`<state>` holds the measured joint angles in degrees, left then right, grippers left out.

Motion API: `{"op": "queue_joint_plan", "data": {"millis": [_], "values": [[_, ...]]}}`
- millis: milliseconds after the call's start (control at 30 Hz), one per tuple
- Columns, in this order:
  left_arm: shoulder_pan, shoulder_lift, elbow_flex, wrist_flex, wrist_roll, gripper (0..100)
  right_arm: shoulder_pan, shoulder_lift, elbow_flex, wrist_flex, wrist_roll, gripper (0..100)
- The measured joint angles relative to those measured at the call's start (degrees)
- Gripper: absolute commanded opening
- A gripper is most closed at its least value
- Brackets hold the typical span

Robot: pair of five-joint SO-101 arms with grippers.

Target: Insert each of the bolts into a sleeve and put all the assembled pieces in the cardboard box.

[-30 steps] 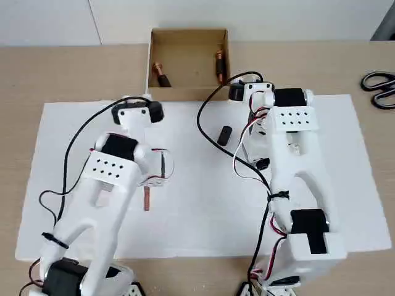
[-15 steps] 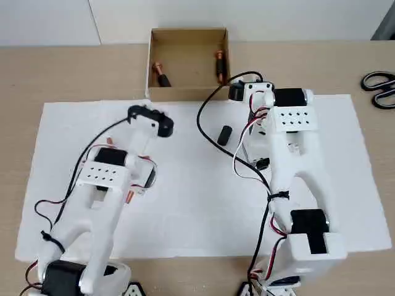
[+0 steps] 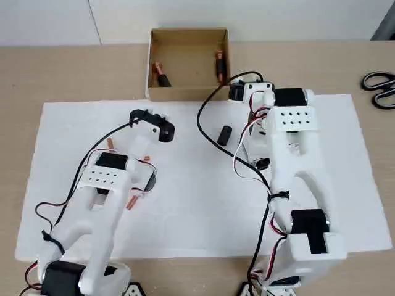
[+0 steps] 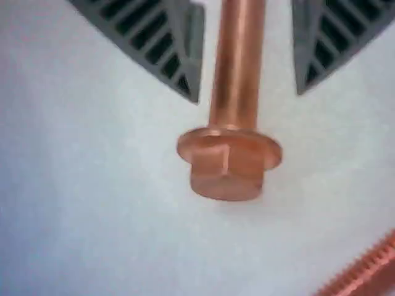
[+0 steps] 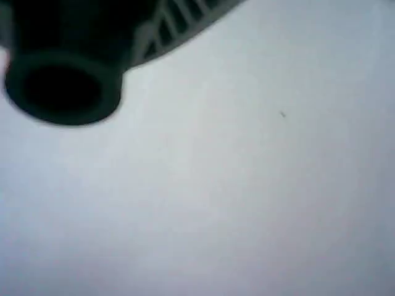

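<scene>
We see a light wooden table (image 3: 62, 68) with a broad white sheet (image 3: 185, 209) spread over most of it. The cardboard box (image 3: 185, 94) stands on the bare wood, touching the sheet's far edge. A pair of scissors (image 3: 378, 83) lies at the far right. On the sheet, a black sleeve (image 3: 224, 135) lies loose near the middle and a copper bolt (image 3: 110, 143) lies to the left.
</scene>
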<state>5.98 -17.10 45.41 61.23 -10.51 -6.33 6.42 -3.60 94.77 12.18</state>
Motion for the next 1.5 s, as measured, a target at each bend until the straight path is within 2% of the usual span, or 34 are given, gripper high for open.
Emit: {"op": "queue_joint_plan", "data": {"millis": [533,800,1067,1367,1500], "values": [[0.0,0.0,4.7,-7.1,0.1,10,0.0,0.0,0.0,0.0,-0.8,0.4],[0.4,6.7,2.4,-8.1,0.0,10,0.0,0.0,0.0,0.0,-1.1,0.4],[0.9,9.8,-1.1,-5.5,0.0,0,0.0,0.0,0.0,0.0,-1.1,0.4],[1.0,11.1,-6.2,0.6,0.2,0,0.0,0.0,0.0,0.0,-1.1,0.4],[0.4,11.3,-12.6,6.5,0.3,1,0.0,0.0,0.0,0.0,-1.1,0.4]]}}
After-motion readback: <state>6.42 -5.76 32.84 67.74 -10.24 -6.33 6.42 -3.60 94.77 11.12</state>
